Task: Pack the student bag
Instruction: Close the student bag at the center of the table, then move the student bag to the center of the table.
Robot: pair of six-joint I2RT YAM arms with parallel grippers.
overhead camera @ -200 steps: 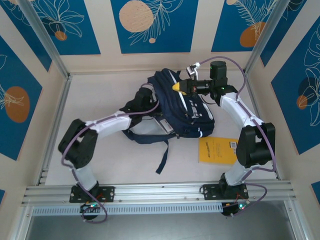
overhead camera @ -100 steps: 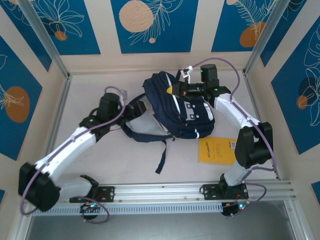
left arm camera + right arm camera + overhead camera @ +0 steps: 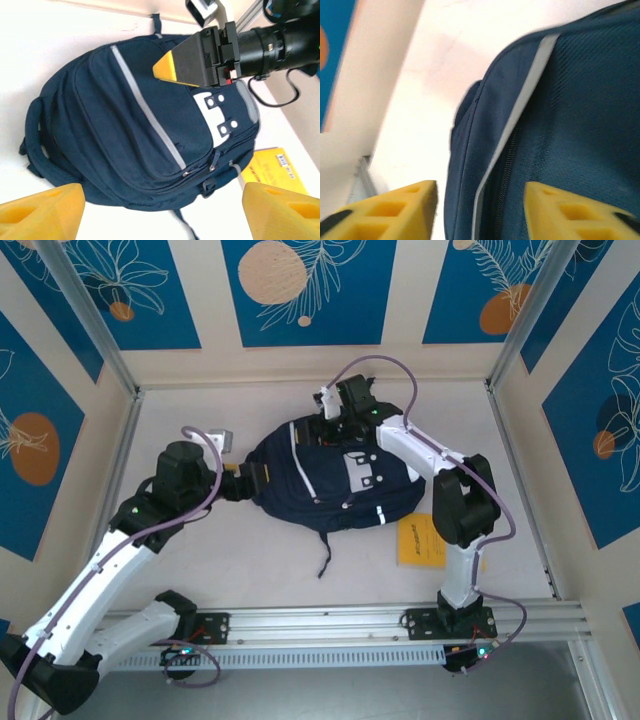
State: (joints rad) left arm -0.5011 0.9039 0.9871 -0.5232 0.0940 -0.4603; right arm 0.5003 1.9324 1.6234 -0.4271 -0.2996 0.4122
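Note:
The student bag lies flat at the middle of the table, a dark navy backpack with thin white stripes and a white-grey patch. My left gripper is just left of the bag, open; in the left wrist view its yellow fingers stand wide apart, short of the bag. My right gripper hangs over the bag's far edge. In the right wrist view its fingertips are apart, with the bag's striped zip edge between them and not pinched.
A yellow book lies at the bag's right front corner, seen too in the left wrist view as the yellow book. A loose black strap trails toward the front rail. Walls and frame posts close in the back and sides.
The right gripper has opened and let go of the bag, which dropped from tilted to flat and shifted left. The left arm has pulled back to the left.

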